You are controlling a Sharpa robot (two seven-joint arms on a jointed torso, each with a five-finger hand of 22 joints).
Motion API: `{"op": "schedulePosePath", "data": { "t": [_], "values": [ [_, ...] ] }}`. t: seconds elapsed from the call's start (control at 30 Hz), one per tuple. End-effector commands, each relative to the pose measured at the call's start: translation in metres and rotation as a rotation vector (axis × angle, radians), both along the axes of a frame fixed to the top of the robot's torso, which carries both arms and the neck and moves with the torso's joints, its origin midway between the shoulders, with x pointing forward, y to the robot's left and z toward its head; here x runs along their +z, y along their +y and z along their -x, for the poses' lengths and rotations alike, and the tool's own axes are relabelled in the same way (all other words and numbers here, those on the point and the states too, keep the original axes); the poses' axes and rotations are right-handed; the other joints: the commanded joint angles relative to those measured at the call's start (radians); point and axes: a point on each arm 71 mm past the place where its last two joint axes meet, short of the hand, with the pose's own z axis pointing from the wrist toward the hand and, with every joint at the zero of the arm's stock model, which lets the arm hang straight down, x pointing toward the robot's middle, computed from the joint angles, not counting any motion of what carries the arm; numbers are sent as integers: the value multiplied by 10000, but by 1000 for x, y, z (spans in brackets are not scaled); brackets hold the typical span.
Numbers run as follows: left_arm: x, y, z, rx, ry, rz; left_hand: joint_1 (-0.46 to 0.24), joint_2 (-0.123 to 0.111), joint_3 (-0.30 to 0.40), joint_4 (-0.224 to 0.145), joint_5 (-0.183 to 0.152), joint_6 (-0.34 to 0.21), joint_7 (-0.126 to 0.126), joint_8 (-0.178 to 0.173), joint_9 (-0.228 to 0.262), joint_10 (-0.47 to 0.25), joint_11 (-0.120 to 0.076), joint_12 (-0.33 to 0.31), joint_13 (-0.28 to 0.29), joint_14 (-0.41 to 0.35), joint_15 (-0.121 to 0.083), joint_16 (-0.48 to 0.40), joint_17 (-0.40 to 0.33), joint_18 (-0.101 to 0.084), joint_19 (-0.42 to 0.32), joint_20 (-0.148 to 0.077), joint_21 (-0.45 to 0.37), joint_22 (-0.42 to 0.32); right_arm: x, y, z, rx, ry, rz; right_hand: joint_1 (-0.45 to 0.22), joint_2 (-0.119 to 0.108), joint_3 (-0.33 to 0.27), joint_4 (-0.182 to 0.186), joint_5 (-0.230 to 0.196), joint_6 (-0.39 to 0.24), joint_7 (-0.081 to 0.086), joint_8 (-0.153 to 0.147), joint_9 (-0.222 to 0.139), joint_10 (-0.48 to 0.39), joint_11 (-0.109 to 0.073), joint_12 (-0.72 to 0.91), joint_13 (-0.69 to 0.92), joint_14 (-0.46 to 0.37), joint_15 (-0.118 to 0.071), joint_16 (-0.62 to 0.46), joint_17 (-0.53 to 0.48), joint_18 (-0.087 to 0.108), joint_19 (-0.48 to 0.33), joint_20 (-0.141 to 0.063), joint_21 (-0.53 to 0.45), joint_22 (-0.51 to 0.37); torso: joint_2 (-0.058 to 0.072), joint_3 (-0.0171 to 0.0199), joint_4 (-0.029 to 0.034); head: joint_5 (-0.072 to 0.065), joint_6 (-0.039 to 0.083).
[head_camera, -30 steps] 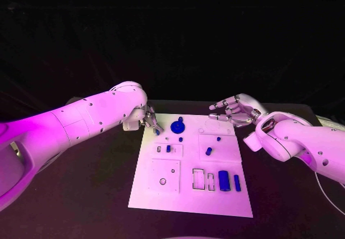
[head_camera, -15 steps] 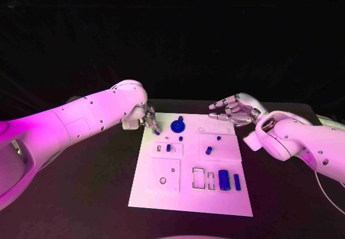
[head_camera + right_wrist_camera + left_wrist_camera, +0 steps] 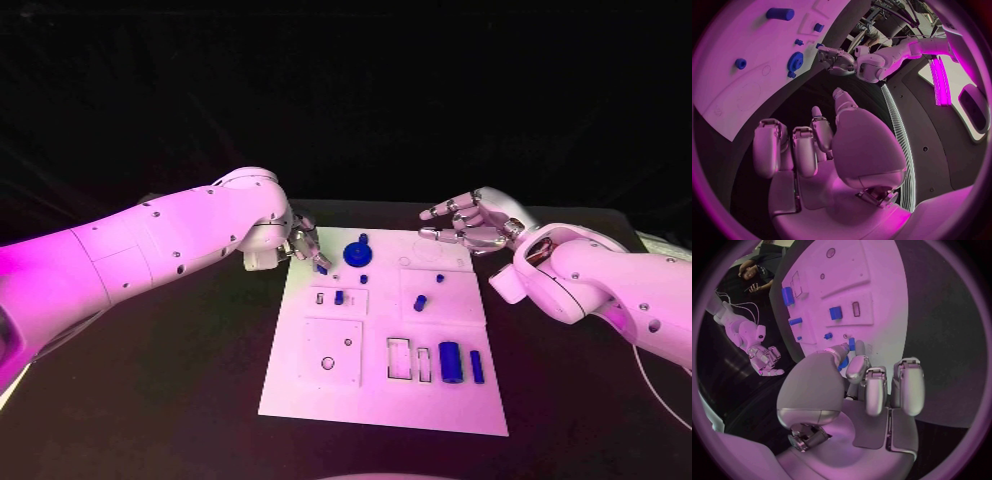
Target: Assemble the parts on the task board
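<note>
The white task board point(image 3: 332, 400) lies in the middle of the black table. On it are a blue gear point(image 3: 358, 251), small pegs point(image 3: 339, 297) point(image 3: 418, 302), a blue cylinder point(image 3: 449, 362) and a thin bar point(image 3: 476, 366). My left hand point(image 3: 300, 243) hovers over the board's far left corner and pinches a small blue part point(image 3: 852, 344) between thumb and fingertip, close beside the gear. My right hand point(image 3: 470, 222) floats above the far right corner, fingers apart and loosely curled, holding nothing. The right wrist view shows the gear point(image 3: 795, 60) and the left hand point(image 3: 839, 59) beyond it.
Empty cut-outs mark the board: two round holes in a raised square plate point(image 3: 332, 352) at near left and narrow slots point(image 3: 398, 360) beside the cylinder. Black table point(image 3: 173, 380) surrounds the board on both sides. My left forearm point(image 3: 159, 245) reaches over the table's left part.
My left arm has shifted a little and its hand with the blue part has edged slightly toward the gear. The right hand has stayed where it was.
</note>
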Motion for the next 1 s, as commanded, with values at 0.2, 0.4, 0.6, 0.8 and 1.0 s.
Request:
{"op": "schedulePosePath", "data": {
  "t": [0.2, 0.4, 0.6, 0.8, 1.0],
  "values": [
    [9, -3, 20, -343, -895, 815, -123, -138, 1446, -1368, -57, 41, -72, 81, 19, 196, -38, 219, 197, 1068, 25, 31, 2634, 30, 637, 25, 88, 1674, 0, 1, 1, 166, 6, 19, -1, 88, -36, 19, 58, 59, -12, -4, 11, -8, -20, -21, 31, 805, -34, -13, 1588, 97, -43, -49, -51, -2, 5, -5, 2, 100, -40],
    [5, 2, 30, -588, -1607, 636, -139, -201, 1495, -1408, -60, 84, -87, 95, 20, 266, -52, 316, 292, 1068, 17, 31, 2634, 4, 684, 14, 170, 1775, 0, 0, 1, 159, 6, 18, -1, 88, -36, 19, 58, 59, -12, -4, 11, -8, -20, -21, 31, 805, -34, -13, 1588, 97, -43, -49, -51, -2, -20, -5, 42, 118, -64],
    [-2, 5, 35, -645, -1774, 722, -155, -225, 1518, -1414, -61, 109, -94, 102, 19, 321, -58, 401, 380, 1068, 12, 31, 2634, -7, 703, 9, 203, 1816, -1, 0, 1, 156, 2, 15, -1, 88, -36, 19, 58, 59, -12, -4, 11, -8, -20, -21, 31, 805, -34, -13, 1588, 97, -43, -49, -51, -2, -1, -24, 29, 146, -92],
    [-13, 6, 42, -747, -1704, 661, -164, -245, 1534, -1423, -62, 123, -100, 104, 17, 337, -63, 419, 395, 1068, 8, 31, 2634, -10, 708, 5, 211, 1826, -1, 0, 1, 146, -17, 7, -5, 92, -37, 22, 59, 60, -12, -3, 12, -13, -19, -31, 22, 802, -34, -23, 1573, 99, -47, -49, -55, -11, -1, -15, 33, 165, -114],
    [-20, 7, 44, -805, -1558, 566, -179, -261, 1545, -1422, -65, 134, -103, 104, 14, 344, -66, 424, 398, 1068, 5, 31, 2634, -11, 711, 2, 216, 1833, -2, 0, 1, 152, -17, 2, -9, 95, -39, 25, 59, 60, -12, -3, 12, -17, -19, -40, 15, 799, -34, -32, 1560, 101, -50, -49, -60, -19, 0, -10, 19, 184, -147]
  ]
}}
